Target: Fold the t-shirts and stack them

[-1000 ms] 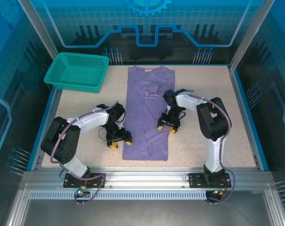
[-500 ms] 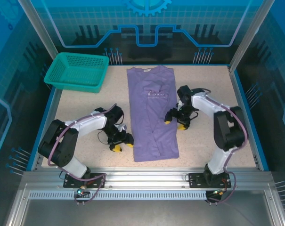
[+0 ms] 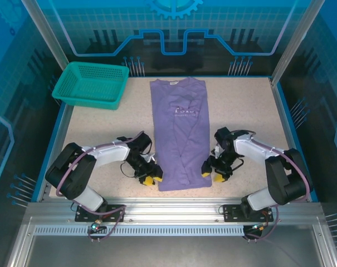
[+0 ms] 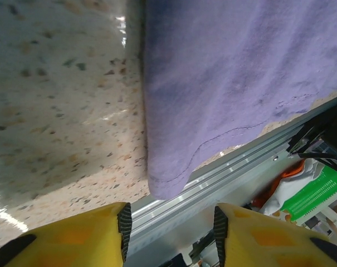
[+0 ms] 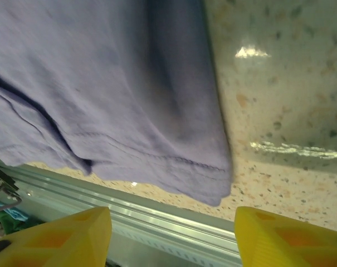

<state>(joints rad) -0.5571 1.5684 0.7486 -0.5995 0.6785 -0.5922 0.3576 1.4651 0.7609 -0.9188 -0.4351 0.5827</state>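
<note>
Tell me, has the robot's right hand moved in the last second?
Yes. The right hand slid toward the front rail, reaching the t-shirt bottom corner.

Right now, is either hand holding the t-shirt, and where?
Nothing is held. The left hand and right hand are open, beside the bottom corners of the t-shirt.

I work in a robotics lab cell, not a home or a shop. My table (image 3: pixel 101 133) has a speckled top with blue edging and stands inside a booth of aluminium posts (image 3: pixel 45 41) and see-through walls. The back panel (image 3: pixel 240 28) carries printed blue circuit lines and a gear emblem (image 3: pixel 174 13). My two bases (image 3: pixel 98 210) are bolted to a slotted aluminium rail (image 3: pixel 168 214) at the near edge, with loose cables (image 3: pixel 256 231) hanging below.
</note>
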